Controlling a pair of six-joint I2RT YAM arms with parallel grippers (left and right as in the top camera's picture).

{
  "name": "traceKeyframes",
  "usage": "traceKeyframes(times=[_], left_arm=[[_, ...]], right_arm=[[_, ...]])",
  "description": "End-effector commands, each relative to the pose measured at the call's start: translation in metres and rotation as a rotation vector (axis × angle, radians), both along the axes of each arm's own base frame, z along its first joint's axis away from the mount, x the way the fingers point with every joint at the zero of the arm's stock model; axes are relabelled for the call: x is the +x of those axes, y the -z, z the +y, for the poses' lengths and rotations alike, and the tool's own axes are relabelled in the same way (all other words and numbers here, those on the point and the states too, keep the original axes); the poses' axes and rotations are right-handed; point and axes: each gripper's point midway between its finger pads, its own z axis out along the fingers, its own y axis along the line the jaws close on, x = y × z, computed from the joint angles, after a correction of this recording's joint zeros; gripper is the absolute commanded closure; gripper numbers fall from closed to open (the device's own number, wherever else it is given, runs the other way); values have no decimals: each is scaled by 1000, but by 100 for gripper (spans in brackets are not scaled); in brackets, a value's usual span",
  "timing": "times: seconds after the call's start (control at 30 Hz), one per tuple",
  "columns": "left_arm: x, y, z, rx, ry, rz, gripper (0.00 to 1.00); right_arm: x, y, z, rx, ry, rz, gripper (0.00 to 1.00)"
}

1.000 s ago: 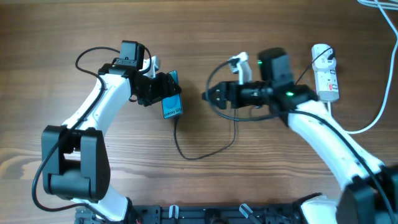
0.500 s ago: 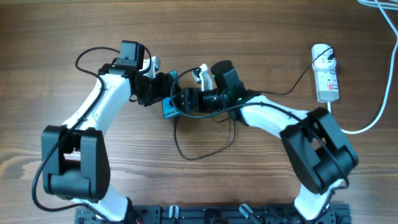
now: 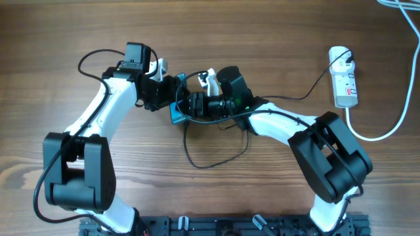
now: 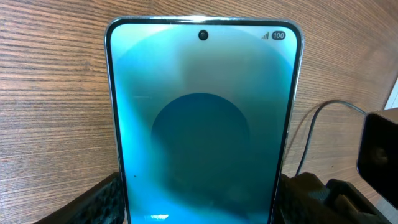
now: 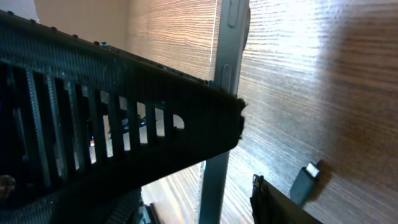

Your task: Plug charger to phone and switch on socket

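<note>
Our right gripper (image 3: 188,105) has swung left and is now crowding the phone (image 4: 202,118), which the left gripper (image 3: 169,97) is clamping by its sides. It seems to be closing around the phone's edge to grip it, while the charger tip still lies on the table, and room is tight. The socket (image 3: 342,77) is waiting far right.

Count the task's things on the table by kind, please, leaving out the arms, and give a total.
phone: 1
charger: 1
socket: 1
Total: 3
</note>
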Motion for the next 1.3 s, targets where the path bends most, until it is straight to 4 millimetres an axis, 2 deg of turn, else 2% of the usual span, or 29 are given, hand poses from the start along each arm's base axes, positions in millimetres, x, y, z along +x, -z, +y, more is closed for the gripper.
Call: traceKeyframes(times=[0.0, 0.1, 0.5, 0.6, 0.87, 0.97, 1.03, 1.1, 1.17, 1.27], left_arm=[[0, -10, -5, -25, 27, -27, 32], [0, -10, -5, -25, 27, -27, 32], [0, -10, -5, -25, 27, -27, 29], [0, -10, -5, -25, 27, -26, 29], [0, -10, -5, -25, 27, -26, 29], [0, -10, -5, -25, 27, -26, 29], [0, -10, -5, -24, 27, -24, 23], [-1, -10, -5, -25, 26, -22, 28], [0, -15, -3, -47, 18, -30, 30], [3, -45, 1, -212, -2, -60, 30]], right_arm=[[0, -3, 4, 20, -4, 24, 48], [0, -3, 4, 22, -4, 22, 55], [-4, -5, 6, 36, -29, 31, 66], [-4, -5, 6, 37, -29, 29, 75], [-2, -5, 6, 34, -25, 20, 85], [-2, -5, 6, 34, -25, 18, 95], [-2, -5, 5, 32, -22, 16, 96], [-1, -6, 5, 35, -21, 15, 96], [-1, -14, 6, 71, -46, 4, 96], [1, -36, 7, 165, -101, -50, 96]])
